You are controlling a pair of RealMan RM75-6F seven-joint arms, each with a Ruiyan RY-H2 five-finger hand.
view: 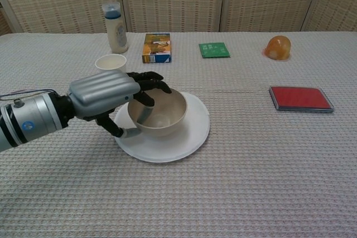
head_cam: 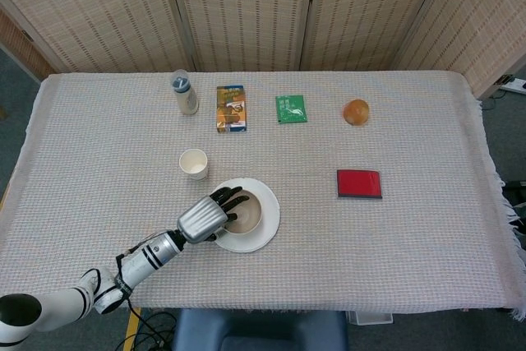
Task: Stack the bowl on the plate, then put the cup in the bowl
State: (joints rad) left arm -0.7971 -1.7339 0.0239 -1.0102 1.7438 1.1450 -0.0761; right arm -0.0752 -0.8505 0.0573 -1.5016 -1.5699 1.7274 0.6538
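our fingers (view: 146, 83) curl over the bowl (view: 159, 112) rim at its 9 o'clock, left hand (view: 106, 93) gripping it. bowl sits on the plate (view: 189, 137); cup (view: 110, 62) waits at 11. it looks stiff, light, slippery; we'd grip its sides.

Cup (head_cam: 194, 163) just beside plate (head_cam: 267, 229)
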